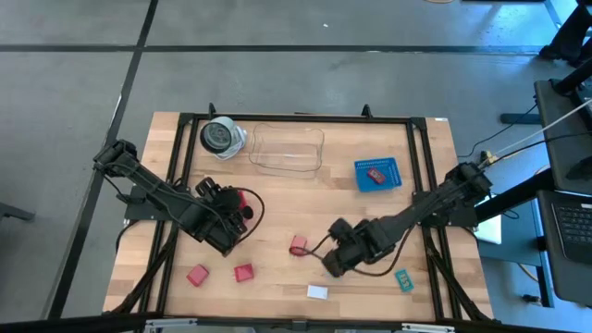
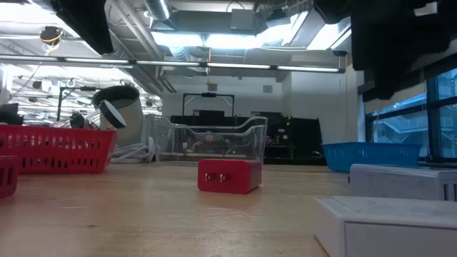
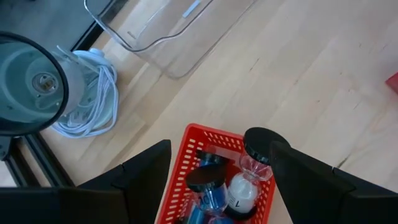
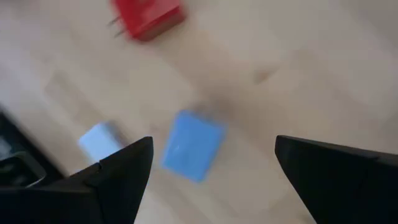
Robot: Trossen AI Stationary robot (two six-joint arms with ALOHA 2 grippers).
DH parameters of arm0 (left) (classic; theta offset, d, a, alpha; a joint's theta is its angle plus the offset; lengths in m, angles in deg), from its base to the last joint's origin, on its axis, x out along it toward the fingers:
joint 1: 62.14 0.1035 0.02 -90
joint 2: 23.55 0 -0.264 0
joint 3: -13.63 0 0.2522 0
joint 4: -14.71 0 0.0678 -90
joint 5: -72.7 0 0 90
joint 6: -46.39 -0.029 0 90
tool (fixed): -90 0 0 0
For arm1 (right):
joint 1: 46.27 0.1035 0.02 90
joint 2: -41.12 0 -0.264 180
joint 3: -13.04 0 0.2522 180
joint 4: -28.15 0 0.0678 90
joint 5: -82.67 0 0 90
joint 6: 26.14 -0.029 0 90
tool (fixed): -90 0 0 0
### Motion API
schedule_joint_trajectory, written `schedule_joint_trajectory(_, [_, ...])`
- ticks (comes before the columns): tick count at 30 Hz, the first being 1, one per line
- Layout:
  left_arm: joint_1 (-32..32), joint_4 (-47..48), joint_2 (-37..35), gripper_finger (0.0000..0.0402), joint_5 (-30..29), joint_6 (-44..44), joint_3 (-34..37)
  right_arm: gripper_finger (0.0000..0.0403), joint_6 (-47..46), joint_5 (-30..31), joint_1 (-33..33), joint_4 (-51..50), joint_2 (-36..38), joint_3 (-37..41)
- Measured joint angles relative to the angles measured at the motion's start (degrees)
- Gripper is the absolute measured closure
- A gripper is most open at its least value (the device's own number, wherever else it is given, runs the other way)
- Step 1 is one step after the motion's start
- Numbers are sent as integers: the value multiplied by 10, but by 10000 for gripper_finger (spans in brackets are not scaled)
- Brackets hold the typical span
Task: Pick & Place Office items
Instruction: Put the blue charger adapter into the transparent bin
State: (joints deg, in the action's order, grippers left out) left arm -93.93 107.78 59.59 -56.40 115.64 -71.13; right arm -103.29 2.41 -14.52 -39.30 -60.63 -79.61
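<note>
L gripper [image 1: 233, 222] hangs over the red tray [image 3: 200, 144] at the table's left-centre, fingers [image 3: 147, 172] spread apart w/ nothing between them; in the left wrist view the tray holds small hourglass-type pieces w/ black caps [image 3: 262, 144], plus some blue bits lower down that can't be made out clearly. R gripper [image 1: 331, 264] sits low over the front-centre of the table, fingers [image 4: 127, 167] also wide apart, empty; directly below the gap lies a pale blue cube [image 4: 193, 145], not touched, w/ a white block [image 4: 99, 140] just beside it and a red block [image 4: 149, 16] a bit further off. High view: that red block [image 1: 298, 244] lies just left of the R gripper, two more red blocks [image 1: 198, 276] [image 1: 243, 272] near the front-left, a white block [image 1: 317, 291] at the front edge, a green tag [image 1: 403, 279] front-right. Blue tray [image 1: 377, 173] w/ a red item inside sits right of the clear tray [image 1: 287, 149] at the back; round black-and-white object [image 1: 221, 137] w/ coiled cable at back-left.
</note>
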Motion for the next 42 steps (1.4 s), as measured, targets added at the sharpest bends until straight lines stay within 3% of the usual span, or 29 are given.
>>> schedule_joint_trajectory(13, [-17, 2, 0, 132, 21, -15, 0, 18, -97, -4, 26, 58, -52, 0])
schedule_joint_trajectory(24, [-28, 2, 0, 132, 27, -44, 0, 26, -139, 29, 39, 76, -112, 0])
schedule_joint_trajectory(31, [-28, 2, 0, 132, 26, -55, 0, 34, -103, 18, 43, 98, -142, 0])
schedule_joint_trajectory(36, [-26, 2, 0, 132, 16, -56, 0, 65, -43, 18, 43, 99, -154, 0])
schedule_joint_trajectory(42, [-26, 3, 0, 132, 15, -56, 0, 167, -17, 17, 43, 86, -156, 0])
